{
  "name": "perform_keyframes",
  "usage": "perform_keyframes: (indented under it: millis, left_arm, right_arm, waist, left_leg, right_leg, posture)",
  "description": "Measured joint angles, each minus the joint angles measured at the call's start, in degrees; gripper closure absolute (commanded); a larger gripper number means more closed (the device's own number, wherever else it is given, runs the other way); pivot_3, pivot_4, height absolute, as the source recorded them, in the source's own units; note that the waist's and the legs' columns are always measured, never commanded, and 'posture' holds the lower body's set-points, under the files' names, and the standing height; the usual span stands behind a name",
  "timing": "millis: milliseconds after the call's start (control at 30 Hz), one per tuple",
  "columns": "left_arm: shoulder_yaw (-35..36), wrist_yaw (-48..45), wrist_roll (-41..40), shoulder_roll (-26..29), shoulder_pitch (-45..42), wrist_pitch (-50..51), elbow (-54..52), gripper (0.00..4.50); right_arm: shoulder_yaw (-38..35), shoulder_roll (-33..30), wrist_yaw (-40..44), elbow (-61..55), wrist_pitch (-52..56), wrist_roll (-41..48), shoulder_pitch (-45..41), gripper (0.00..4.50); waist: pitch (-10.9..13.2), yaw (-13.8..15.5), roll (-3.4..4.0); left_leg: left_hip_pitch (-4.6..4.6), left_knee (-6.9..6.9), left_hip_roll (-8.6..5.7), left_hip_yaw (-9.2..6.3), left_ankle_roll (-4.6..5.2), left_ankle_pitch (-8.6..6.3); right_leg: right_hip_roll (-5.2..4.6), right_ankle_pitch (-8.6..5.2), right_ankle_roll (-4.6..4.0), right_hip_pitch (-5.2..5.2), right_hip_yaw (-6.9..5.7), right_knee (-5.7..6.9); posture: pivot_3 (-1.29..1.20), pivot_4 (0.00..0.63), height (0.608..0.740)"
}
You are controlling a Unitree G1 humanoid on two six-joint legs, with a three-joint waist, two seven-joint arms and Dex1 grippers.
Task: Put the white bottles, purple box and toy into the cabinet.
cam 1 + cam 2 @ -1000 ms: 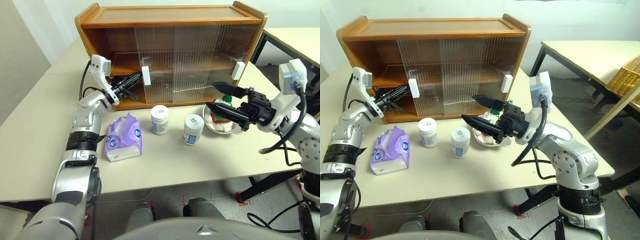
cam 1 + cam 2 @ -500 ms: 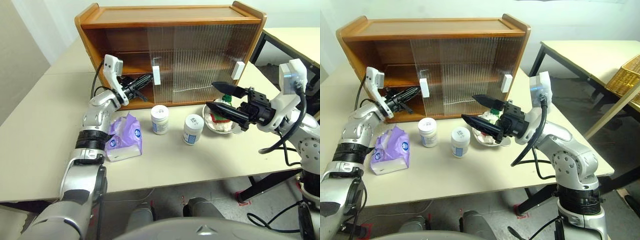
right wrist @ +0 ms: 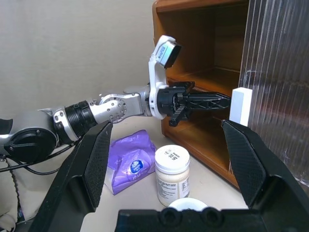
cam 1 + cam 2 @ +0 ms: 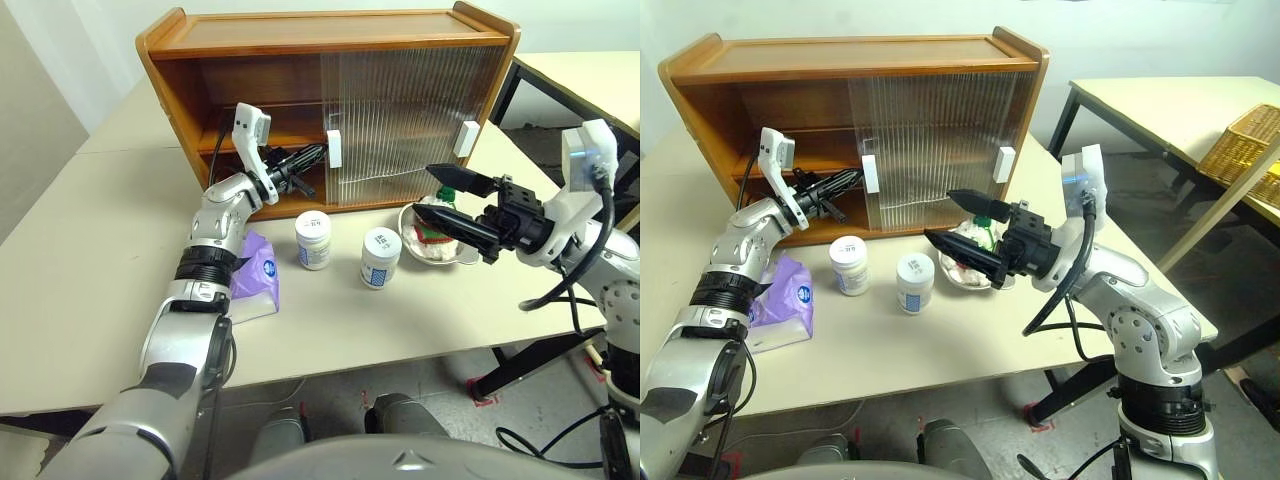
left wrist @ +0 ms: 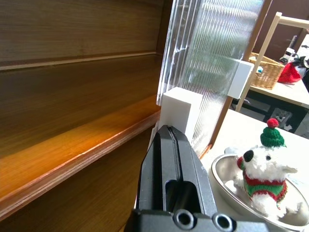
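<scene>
We see the left gripper (image 4: pixel 318 154) with its two black fingers pressed together, holding nothing, its tips right against the white handle (image 4: pixel 334 148) of the left sliding door (image 4: pixel 395 125) of the cabinet (image 4: pixel 250 30) — whether they actually touch it we cannot quite tell from the head views, though the left wrist view puts the closed fingers (image 5: pixel 169 159) hard up to the handle's lower edge. That door stands overlapped with the other on the right half, and the cabinet's left half is open, both wooden shelves bare. Our right gripper (image 4: pixel 432 198) hangs in the air above the table (image 4: pixel 90 250) with its jaws spread wide and nothing between them, in front of the metal bowl (image 4: pixel 408 235) that holds the toy (image 5: pixel 263 171). The two white bottles stand upright on the table before the cabinet, well apart from each other — one (image 4: pixel 313 239) nearer the open side, the other (image 4: pixel 380 258) just beside the bowl. The purple box (image 4: pixel 257 278) lies on the table to the left of the bottles, partly hidden behind our left forearm.
</scene>
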Motion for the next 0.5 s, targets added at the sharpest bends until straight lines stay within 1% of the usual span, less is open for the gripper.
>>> perform_keyframes:
  millis: [233,433,500]
  left_arm:
    - [0.8,0.1,-0.3,0.1,0.2,0.1,-0.9,4.48]
    - [3.7,1.2,-3.0,3.2,4.9,3.3,-10.3,4.48]
    - [4.4,1.8,-4.0,4.2,6.3,4.8,-12.8,4.48]
  right_arm:
    - [0.0,0.0,-0.1,0.0,0.0,0.0,0.0,0.0]
    - [0.3,0.0,1.0,1.0,0.0,0.0,-0.8,0.0]
    - [0.6,0.1,1.3,1.6,0.0,-0.1,-1.2,0.0]
  waist:
    - [0.0,-0.1,0.0]
    - [0.0,-0.5,0.03]
    - [0.0,-0.4,0.03]
  left_leg:
    - [-0.15,0.01,0.0,0.0,0.02,0.01]
    - [-0.18,-0.02,0.0,0.01,0.08,-0.02]
    - [-0.18,-0.02,0.0,0.01,0.12,0.0]
  right_leg:
    - [0.0,0.02,0.03,-0.16,0.0,-0.02]
    - [0.05,0.02,0.05,-0.22,0.0,-0.01]
    - [0.05,0.03,0.04,-0.22,-0.01,-0.01]
  posture:
    - [-0.25,0.0,0.74]
    - [-0.24,0.0,0.74]
    - [-0.19,0.0,0.74]
